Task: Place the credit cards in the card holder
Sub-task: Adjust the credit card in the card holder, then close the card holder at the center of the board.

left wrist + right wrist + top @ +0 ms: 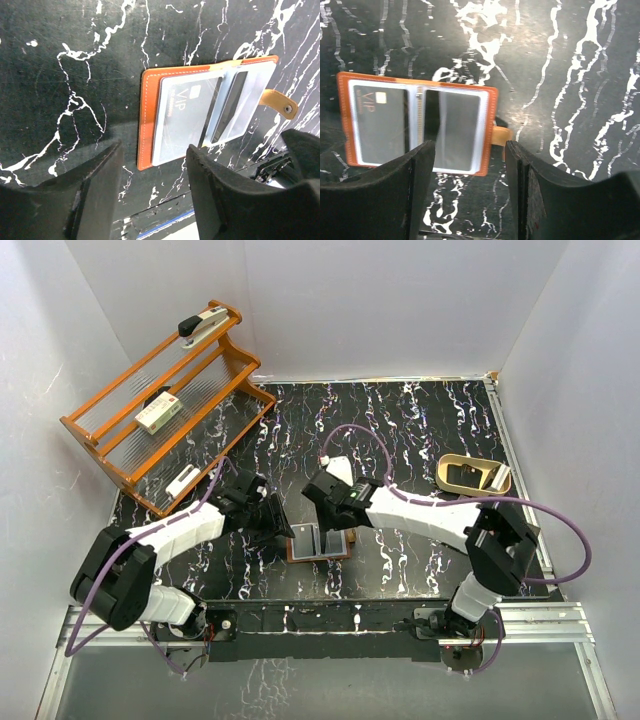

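The card holder (320, 540) is laid open on the worktop (420, 420), a VIP-marked credit card (182, 117) seated in one pocket. The left pincer (154, 162) and the right pincer (469, 155) are held parted and empty just over it, so the tucking-in step is judged nearly finished. Next, any remaining card must be sought and both pincers lifted clear.

The card holder (320, 542) lies open on the table (420, 420) near the middle of its front edge — a card (182, 117) in one pocket. A rack (205, 370) stands far left — a box (158, 415) on its shelf.
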Controlling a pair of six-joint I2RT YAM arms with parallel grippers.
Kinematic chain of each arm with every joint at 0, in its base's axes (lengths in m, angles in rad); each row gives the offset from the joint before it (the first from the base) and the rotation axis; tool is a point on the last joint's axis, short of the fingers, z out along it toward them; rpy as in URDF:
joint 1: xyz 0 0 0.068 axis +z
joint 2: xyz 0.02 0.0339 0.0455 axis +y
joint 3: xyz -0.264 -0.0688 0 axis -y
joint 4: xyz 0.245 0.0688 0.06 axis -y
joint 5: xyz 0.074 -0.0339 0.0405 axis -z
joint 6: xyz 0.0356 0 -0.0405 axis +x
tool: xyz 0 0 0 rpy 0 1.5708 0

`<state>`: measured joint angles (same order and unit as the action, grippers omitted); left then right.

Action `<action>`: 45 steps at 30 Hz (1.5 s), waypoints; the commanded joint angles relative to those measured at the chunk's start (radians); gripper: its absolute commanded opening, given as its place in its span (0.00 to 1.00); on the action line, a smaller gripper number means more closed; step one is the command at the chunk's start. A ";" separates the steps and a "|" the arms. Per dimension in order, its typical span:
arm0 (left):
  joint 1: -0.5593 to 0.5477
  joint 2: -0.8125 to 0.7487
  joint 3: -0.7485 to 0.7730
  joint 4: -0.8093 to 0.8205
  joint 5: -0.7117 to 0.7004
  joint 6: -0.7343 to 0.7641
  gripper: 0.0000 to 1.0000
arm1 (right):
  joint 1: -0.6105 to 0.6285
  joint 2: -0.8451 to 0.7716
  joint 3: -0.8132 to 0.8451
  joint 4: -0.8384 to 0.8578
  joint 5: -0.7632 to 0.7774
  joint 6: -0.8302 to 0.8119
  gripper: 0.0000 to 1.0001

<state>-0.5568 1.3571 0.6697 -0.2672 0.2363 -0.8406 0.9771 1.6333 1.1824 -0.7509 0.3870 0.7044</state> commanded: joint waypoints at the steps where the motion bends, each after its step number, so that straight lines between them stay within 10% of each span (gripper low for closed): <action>1: 0.008 0.036 0.006 -0.024 -0.022 0.027 0.54 | -0.039 -0.059 -0.056 -0.009 0.072 -0.017 0.56; 10: 0.008 0.079 -0.018 0.049 0.032 0.004 0.55 | -0.090 -0.061 -0.188 0.127 -0.035 -0.059 0.54; 21: 0.008 0.053 -0.012 0.121 0.124 -0.064 0.54 | -0.089 0.006 -0.260 0.221 -0.079 -0.041 0.22; 33: 0.008 -0.040 -0.034 0.271 0.240 -0.194 0.54 | -0.089 -0.018 -0.324 0.310 -0.152 -0.007 0.19; 45: 0.014 -0.005 0.082 -0.081 -0.032 0.047 0.64 | -0.088 -0.033 -0.331 0.326 -0.174 -0.013 0.12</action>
<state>-0.5514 1.3430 0.7223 -0.2226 0.2958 -0.8787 0.8818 1.5856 0.8726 -0.4995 0.2806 0.6708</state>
